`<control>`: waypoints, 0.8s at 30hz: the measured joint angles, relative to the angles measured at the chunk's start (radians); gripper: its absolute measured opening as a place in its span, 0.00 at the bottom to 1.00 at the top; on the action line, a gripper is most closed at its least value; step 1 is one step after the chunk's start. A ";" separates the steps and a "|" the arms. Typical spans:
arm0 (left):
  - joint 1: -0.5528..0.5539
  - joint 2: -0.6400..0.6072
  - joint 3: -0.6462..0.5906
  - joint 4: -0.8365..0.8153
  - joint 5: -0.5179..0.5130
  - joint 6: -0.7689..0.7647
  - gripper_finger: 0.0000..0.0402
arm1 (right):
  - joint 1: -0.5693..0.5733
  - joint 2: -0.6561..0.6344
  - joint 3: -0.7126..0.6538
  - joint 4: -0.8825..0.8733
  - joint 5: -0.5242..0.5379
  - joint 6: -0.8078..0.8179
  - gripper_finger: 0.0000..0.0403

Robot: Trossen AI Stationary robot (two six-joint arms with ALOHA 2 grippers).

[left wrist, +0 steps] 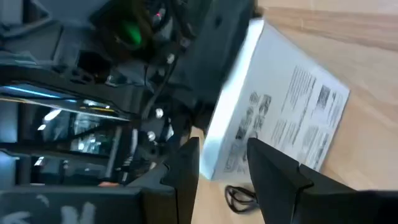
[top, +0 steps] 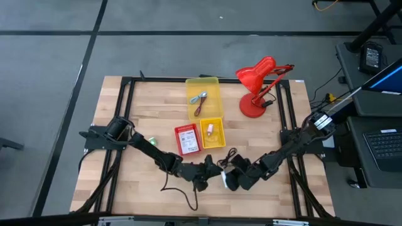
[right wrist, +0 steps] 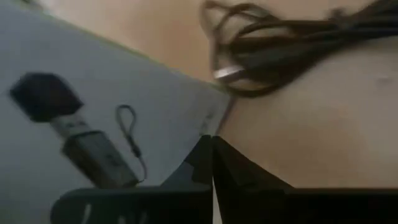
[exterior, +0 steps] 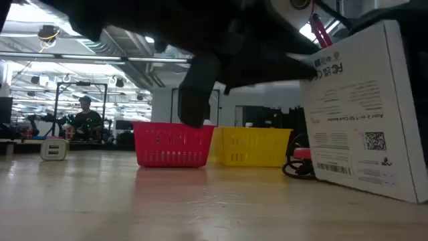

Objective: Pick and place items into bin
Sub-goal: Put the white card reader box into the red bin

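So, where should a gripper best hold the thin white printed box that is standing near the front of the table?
Probably across the thin white printed box at its narrow top edge, coming from above: it stands tilted on edge, so both flat faces are free.

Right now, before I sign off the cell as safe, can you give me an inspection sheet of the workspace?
Surface: wooden table, black rails around it.
Job's things: white packet tilted up at the front; second packet in red bin; blue-and-silver tool and red cord in yellow bin.
Clutter: red desk lamp.
Grippers: right gripper shut on nothing beside white packet; left gripper open at its end.
Cables: black cable beside them.
Surroundings: person far behind.
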 joint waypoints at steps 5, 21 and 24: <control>0.022 0.004 -0.002 0.001 0.018 -0.014 0.31 | -0.012 0.008 0.006 0.031 -0.012 -0.039 0.00; 0.020 0.003 -0.004 -0.013 0.018 -0.020 0.31 | -0.012 0.022 0.006 0.012 -0.009 -0.039 0.00; 0.014 0.004 -0.006 -0.004 -0.013 0.017 0.31 | -0.012 0.022 0.006 0.012 -0.009 -0.039 0.00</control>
